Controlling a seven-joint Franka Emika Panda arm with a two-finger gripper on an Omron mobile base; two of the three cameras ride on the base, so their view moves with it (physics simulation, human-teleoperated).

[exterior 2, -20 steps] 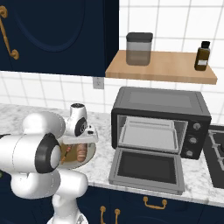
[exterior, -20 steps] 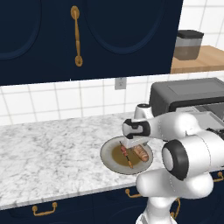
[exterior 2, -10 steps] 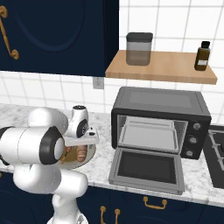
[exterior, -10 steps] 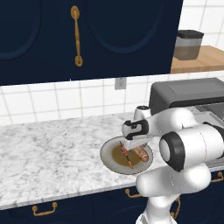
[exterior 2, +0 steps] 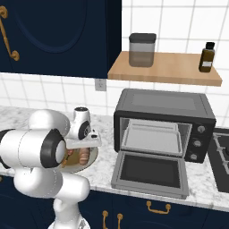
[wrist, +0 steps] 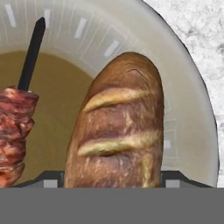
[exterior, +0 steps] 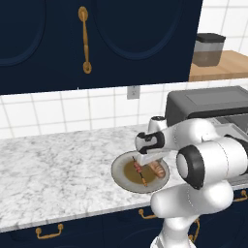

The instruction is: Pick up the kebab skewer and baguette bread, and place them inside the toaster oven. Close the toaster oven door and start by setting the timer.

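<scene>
On the plate [wrist: 192, 109], baguette bread [wrist: 118, 127] lies alongside kebab skewer [wrist: 24, 105].

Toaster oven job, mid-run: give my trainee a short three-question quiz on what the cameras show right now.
1. True or false: the toaster oven door is shut.
2. Which items lie on the plate?
A) kebab skewer and baguette bread
B) baguette bread alone
C) nothing
3. Fill in: in the hand view, the loaf between the gripper fingertips is the ____.

Key: 1 false, it hangs open in front of the toaster oven; 2 A; 3 baguette bread.
</scene>
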